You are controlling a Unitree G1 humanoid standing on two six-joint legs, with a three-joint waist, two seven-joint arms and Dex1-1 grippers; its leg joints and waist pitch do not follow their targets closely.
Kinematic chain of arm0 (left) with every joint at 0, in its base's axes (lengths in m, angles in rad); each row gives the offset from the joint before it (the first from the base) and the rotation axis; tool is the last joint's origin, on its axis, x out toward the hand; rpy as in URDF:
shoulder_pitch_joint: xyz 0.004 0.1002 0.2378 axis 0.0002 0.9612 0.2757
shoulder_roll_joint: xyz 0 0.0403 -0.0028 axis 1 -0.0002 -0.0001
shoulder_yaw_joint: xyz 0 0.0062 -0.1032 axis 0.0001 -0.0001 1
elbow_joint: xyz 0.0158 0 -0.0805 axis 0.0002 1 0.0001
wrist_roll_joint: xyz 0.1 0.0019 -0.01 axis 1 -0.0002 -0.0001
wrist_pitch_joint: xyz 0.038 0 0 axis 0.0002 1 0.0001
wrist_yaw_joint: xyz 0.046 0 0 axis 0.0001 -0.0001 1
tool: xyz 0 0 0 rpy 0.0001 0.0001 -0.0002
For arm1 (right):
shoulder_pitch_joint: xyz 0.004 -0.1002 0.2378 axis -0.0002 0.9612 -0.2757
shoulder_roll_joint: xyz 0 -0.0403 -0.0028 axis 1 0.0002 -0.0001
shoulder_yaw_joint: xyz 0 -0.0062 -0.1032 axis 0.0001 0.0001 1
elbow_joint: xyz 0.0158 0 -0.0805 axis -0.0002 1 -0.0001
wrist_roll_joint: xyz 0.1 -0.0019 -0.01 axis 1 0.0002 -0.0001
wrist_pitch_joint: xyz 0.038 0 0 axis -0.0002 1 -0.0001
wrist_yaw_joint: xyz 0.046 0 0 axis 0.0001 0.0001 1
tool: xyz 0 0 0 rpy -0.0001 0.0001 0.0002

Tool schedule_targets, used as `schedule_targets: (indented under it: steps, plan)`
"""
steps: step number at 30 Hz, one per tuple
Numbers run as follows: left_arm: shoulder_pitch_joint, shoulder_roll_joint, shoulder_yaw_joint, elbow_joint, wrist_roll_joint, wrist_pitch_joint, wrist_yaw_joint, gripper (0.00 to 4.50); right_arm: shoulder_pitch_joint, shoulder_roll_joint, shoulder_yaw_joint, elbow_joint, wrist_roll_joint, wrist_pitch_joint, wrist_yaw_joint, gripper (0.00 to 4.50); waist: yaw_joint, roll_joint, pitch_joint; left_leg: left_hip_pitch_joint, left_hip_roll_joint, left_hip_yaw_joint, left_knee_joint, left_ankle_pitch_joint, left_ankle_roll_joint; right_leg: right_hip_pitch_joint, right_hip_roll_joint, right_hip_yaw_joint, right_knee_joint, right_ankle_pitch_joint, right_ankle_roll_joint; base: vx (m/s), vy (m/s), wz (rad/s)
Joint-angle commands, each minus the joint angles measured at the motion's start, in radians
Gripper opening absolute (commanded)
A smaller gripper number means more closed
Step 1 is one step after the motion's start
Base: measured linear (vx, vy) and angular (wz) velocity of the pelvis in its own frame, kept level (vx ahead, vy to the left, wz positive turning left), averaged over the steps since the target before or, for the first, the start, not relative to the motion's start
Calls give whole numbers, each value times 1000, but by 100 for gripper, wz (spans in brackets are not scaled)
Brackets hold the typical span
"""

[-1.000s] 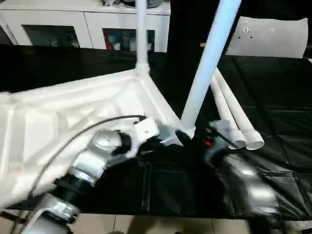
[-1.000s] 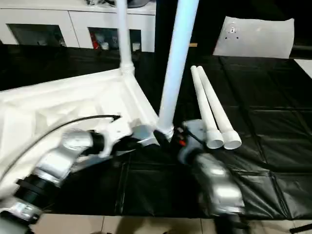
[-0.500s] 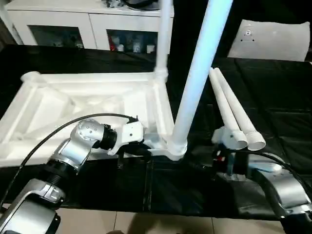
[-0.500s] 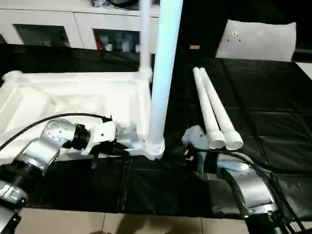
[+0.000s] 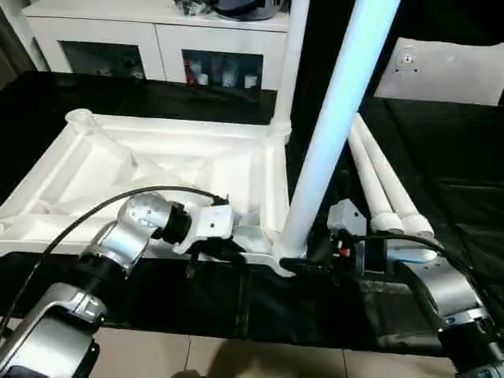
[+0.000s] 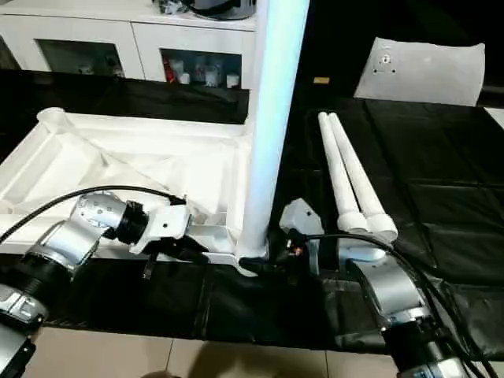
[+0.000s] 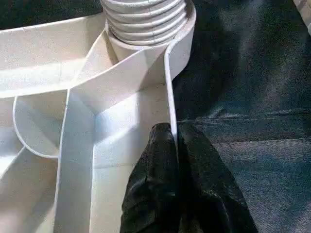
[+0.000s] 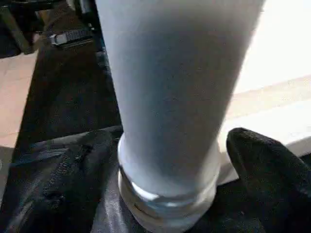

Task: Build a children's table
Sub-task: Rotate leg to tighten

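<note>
The children's table lies upside down: its white ribbed tabletop (image 5: pixel 157 169) rests on the black mat. One tube leg (image 5: pixel 288 63) stands in the far right corner socket. A second leg (image 5: pixel 339 118) stands in the near right socket. Two more legs (image 5: pixel 386 185) lie side by side to the right. My left gripper (image 7: pixel 173 131) is shut on the tabletop's thin near rim, just beside the near leg's threaded base (image 7: pixel 146 19). My right gripper (image 8: pixel 167 145) is open and straddles the foot of that leg, with one finger on either side (image 8: pixel 92 160).
A white cabinet with glass doors (image 5: pixel 157 47) stands behind the table. A flat white board (image 5: pixel 449 71) leans at the back right. The black mat's front edge (image 5: pixel 260 331) runs just below my forearms, with floor beyond it. A black cable (image 5: pixel 94 213) loops over my left arm.
The whole view has shifted with the head. My right gripper has come in from the right to straddle the near leg's base. The left gripper still pinches the rim.
</note>
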Motion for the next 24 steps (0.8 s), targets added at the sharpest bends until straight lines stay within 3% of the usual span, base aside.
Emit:
schedule_targets:
  steps: [1, 11, 18, 24]
  plan:
    - [8, -2, -77, 27, 54, -24, -61, 0, -17, -6, 15, 11, 1, -3, 22, 376, -2, -7, -60, 1, 54, -7, -58, -52, 87, 52, -83, 48, -54, 58, -277, 0, 0, 0]
    - [-1, -1, -82, 47, 58, -40, -79, 0, -35, 3, 23, 46, 1, -2, 50, 284, 2, -6, -61, 2, 56, -8, -58, -62, 79, 52, -82, 46, -53, 39, -276, 0, 0, 0]
    - [0, 4, -84, 48, 59, -39, -83, 0, -32, 2, 36, 42, 8, 13, 69, 271, 3, -5, -62, 2, 56, -8, -57, -59, 78, 52, -81, 46, -52, 58, -281, 0, 0, 0]
    - [21, -24, -45, 19, 42, 68, -3, 0, 4, 42, 19, 7, 33, 65, 6, 270, 0, -3, -55, 2, 57, -8, -61, -80, 70, 50, -81, 47, -54, 43, -284, 0, 0, 0]
